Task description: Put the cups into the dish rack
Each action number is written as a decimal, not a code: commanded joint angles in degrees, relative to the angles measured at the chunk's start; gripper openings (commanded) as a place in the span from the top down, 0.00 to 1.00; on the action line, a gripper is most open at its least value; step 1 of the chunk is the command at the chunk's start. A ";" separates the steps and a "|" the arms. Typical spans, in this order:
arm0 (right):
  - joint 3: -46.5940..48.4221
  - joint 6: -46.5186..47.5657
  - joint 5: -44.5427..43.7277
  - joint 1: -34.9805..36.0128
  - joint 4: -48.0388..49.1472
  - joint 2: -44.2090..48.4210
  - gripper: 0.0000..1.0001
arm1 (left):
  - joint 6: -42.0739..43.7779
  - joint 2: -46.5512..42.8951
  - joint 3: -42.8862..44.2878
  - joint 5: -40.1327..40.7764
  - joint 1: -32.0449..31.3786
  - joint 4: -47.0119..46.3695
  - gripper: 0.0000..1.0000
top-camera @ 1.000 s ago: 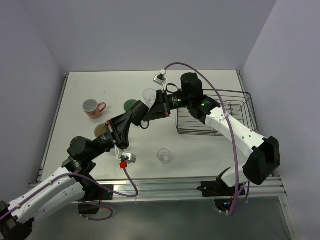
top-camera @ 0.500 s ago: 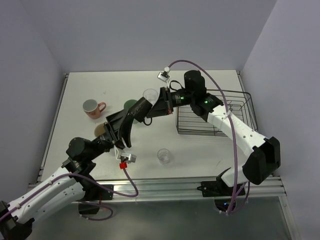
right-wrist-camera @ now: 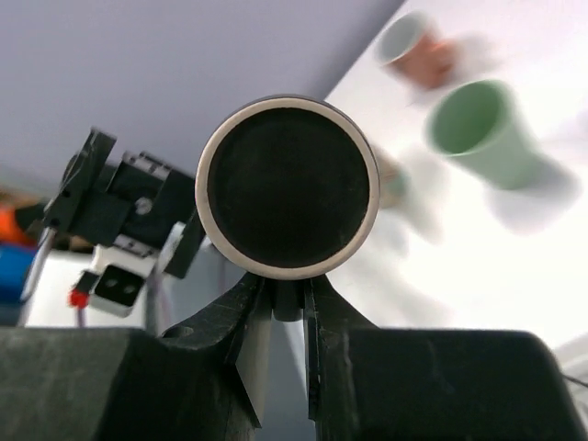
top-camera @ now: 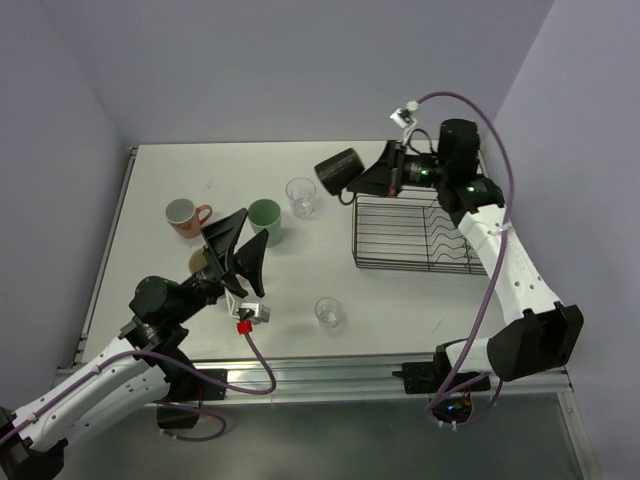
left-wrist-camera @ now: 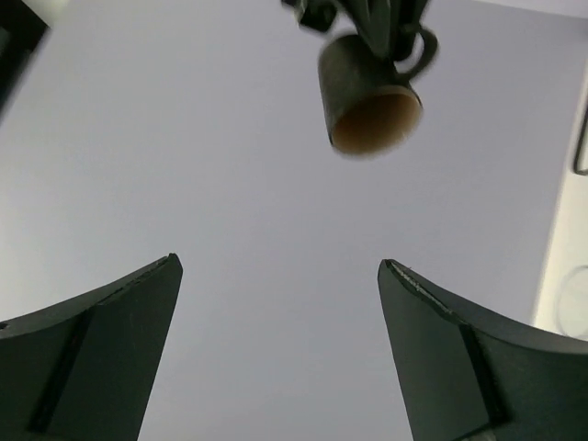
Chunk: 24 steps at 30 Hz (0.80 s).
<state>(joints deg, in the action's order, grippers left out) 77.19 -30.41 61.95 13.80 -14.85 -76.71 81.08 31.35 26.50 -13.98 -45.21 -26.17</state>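
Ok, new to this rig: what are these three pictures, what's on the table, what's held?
Two robot arms share a white table. One picture looks down from overhead; the other two come from the wrists. The right pincer is shut on a small dark brown handled cup, held in the air near the black wire dish rack. The left pincer is open and empty. On the table are a green plastic tumbler, two clear glasses, a pinkish mug and a cream mug partly hidden by the left arm.

Overhead camera looks down on the bench (top-camera: 400, 300). Both wrist cameras face the same dark cup (top-camera: 340, 172), the right closely.
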 commanded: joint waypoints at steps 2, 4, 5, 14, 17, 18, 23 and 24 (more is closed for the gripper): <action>3.67 10.86 -1.04 -9.65 -8.31 5.07 1.00 | -8.73 0.55 4.87 6.23 -0.23 6.91 0.02; 6.12 15.01 -2.71 -15.45 -15.25 4.82 1.00 | -12.59 0.99 6.80 8.87 -0.23 8.68 0.01; 8.13 19.47 -4.46 -17.13 -17.82 4.46 1.00 | -14.00 1.51 7.94 10.27 -0.23 10.51 0.01; 17.47 42.34 -27.48 -31.20 -35.95 -1.60 1.00 | -44.67 13.01 24.35 23.90 -0.14 25.63 0.01; 15.63 45.26 -35.92 -32.43 -34.46 -1.95 1.00 | -55.39 17.40 29.21 25.75 -0.23 34.15 0.01; 15.02 45.62 -37.33 -32.61 -34.37 -2.30 1.00 | -58.02 18.38 32.01 25.93 -0.14 36.09 0.01; 12.64 45.18 -46.47 -32.96 -30.86 -3.80 1.00 | -76.31 23.13 35.90 20.26 4.94 46.18 0.01; 11.77 45.18 -47.70 -33.05 -30.33 -4.41 1.00 | -78.68 23.92 37.12 18.74 5.57 47.78 0.01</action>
<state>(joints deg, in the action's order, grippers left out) 89.80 12.73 21.50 -18.85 -49.21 -80.79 17.87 53.95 60.10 8.21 -42.15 12.80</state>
